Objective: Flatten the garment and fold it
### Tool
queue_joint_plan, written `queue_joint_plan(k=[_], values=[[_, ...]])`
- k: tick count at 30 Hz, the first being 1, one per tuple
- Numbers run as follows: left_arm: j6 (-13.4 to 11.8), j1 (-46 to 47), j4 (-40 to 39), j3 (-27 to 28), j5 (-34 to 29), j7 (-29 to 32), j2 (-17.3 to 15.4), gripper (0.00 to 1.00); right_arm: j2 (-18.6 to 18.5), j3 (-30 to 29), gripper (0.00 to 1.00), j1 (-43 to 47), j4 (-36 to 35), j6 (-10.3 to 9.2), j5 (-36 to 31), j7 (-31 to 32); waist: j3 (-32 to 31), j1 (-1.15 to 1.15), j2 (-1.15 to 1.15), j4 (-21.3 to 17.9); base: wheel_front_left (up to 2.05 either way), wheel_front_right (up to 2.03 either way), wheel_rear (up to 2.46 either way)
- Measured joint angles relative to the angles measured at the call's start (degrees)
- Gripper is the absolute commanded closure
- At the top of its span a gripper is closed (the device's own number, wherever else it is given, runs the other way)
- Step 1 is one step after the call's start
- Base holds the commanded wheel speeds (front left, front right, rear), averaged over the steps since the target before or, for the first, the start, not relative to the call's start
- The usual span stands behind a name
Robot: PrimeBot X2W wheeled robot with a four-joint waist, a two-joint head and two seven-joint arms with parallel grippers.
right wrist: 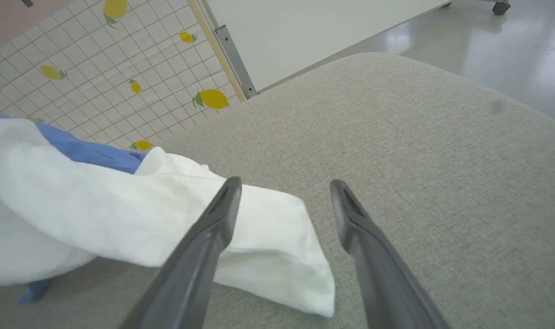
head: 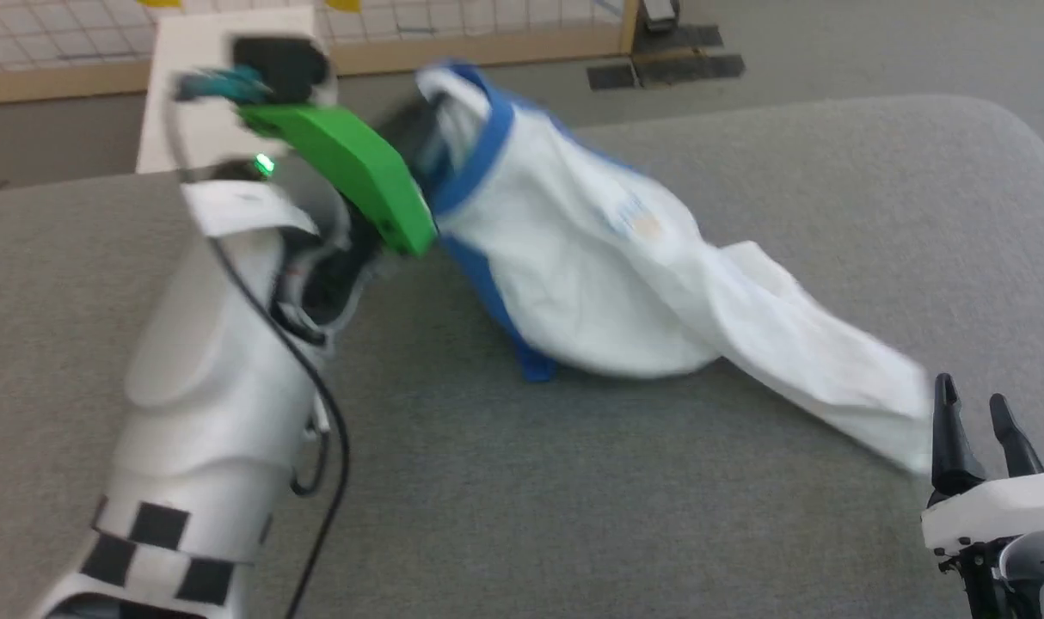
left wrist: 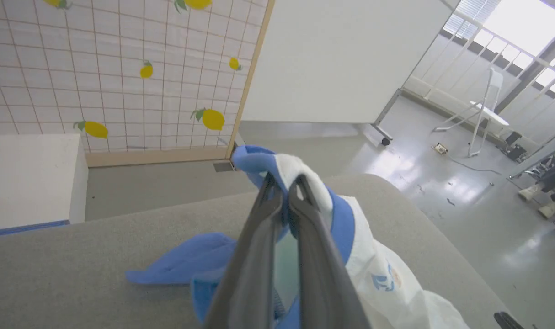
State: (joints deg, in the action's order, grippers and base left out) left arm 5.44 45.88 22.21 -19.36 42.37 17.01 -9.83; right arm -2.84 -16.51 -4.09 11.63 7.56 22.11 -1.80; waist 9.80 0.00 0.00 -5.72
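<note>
- One garment (head: 591,284), a white shirt with blue sleeves, is draped across the grey padded surface (head: 574,516). Its collar end is lifted and its white end trails toward the right gripper (right wrist: 285,184).
- It is judged soft, light and limp, so sagging is expected. Hold is best taken at hem corners or shoulders.
- The blue neckband (left wrist: 341,219) is pinched tight by the left gripper (left wrist: 285,180).
- The right gripper is spread wide and empty at the trailing white corner (right wrist: 300,269).
- The pinch is shown plainly in the left wrist view. In the head view it is blurred.
</note>
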Motion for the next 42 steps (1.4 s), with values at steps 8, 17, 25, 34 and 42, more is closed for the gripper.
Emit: queue_joint_plan(k=[8,17,25,34,42], values=[[-0.7,-3.0,-14.2,-1.4,-1.6,-0.4,-3.8,1.00,0.0,-0.3,0.00,0.4,0.4,0.00,-0.1,0.3,-3.5,0.00,0.00,5.0,0.00,0.00,0.00],[-1.0,-32.7,-18.6,-17.7,6.0,16.4,-2.9,1.00,0.0,0.7,0.00,0.6,1.4,0.00,0.0,0.2,-4.6,0.00,0.00,9.6,0.00,0.00,0.00],[-4.1,-37.1,-17.7,-13.8,11.8,18.5,-4.3,0.00,0.0,2.3,0.00,0.6,3.2,0.00,0.0,-0.2,-4.5,0.00,0.00,11.2,0.00,0.00,0.00],[-8.6,-37.8,-23.0,9.4,1.2,-17.8,-8.1,0.00,-0.1,5.2,0.00,-0.5,4.2,0.00,-1.8,3.8,-6.1,0.00,0.00,13.2,0.00,0.00,0.00],[-12.9,-41.6,-19.6,9.5,-15.9,-31.6,-6.1,0.00,-0.1,19.1,0.00,-15.2,4.8,0.00,-6.9,23.4,-4.6,0.00,0.00,14.1,0.00,0.00,0.00]])
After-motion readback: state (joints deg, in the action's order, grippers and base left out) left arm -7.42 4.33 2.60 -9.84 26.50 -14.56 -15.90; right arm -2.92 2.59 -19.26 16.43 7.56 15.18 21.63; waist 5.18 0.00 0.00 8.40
